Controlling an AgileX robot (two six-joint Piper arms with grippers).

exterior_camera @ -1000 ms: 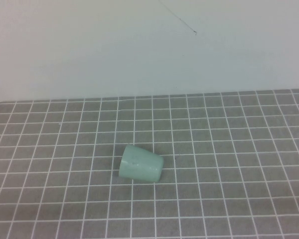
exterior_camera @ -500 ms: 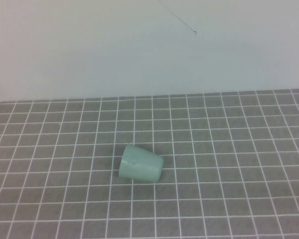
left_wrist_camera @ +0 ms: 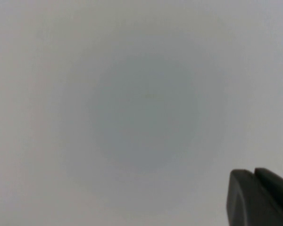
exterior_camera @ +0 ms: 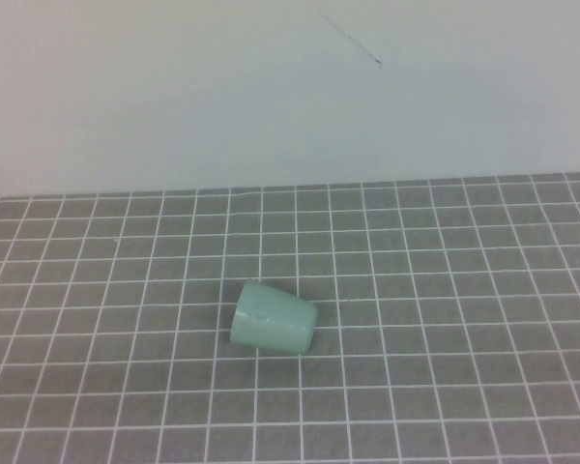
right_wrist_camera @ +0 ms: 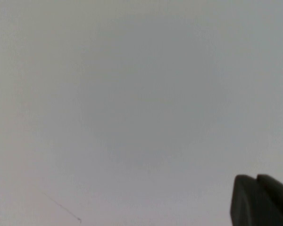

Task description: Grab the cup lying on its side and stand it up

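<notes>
Gridded grey mat (exterior_camera: 464, 290) held the cup (exterior_camera: 274, 318) on its side, left of centre. I saw left gripper (left_wrist_camera: 262, 197) and right gripper (right_wrist_camera: 262, 200) facing blank wall, nothing held; both shut. Cup could roll if nudged.

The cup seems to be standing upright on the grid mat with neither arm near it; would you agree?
Not quite: the high view shows the cup lying on its side on the grid mat. The rest holds: neither arm is near it. The left gripper and right gripper face only blank wall.
</notes>
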